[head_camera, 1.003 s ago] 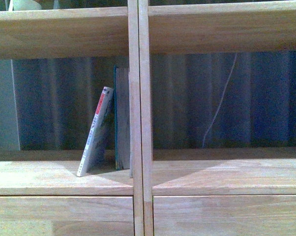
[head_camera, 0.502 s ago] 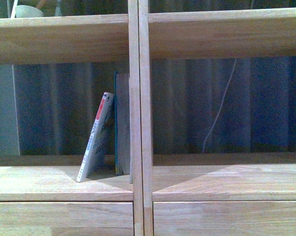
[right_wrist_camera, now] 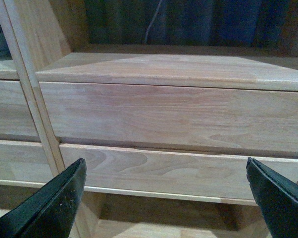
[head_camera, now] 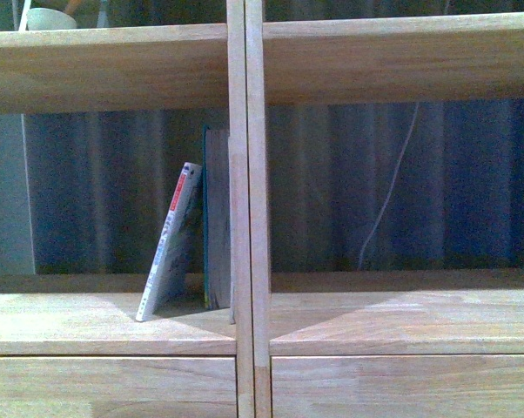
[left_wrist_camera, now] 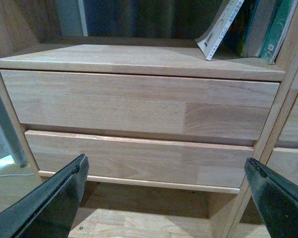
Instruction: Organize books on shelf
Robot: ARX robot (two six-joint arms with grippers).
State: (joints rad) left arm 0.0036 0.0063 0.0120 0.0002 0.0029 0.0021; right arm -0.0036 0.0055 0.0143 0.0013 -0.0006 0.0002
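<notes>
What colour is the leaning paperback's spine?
Red at the top, white below, on the paperback; front view shows it best.

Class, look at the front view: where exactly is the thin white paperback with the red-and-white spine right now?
The thin white paperback stands in the light wooden shelf's left compartment, tilted right against the taller teal-edged book beside the central divider.

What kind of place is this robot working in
Probably a home or home-like room, though that is a guess. A light wood bookcase holds a leaning white paperback and a teal-edged book; a dark curtain hangs behind its open back, with drawer fronts below.
</notes>
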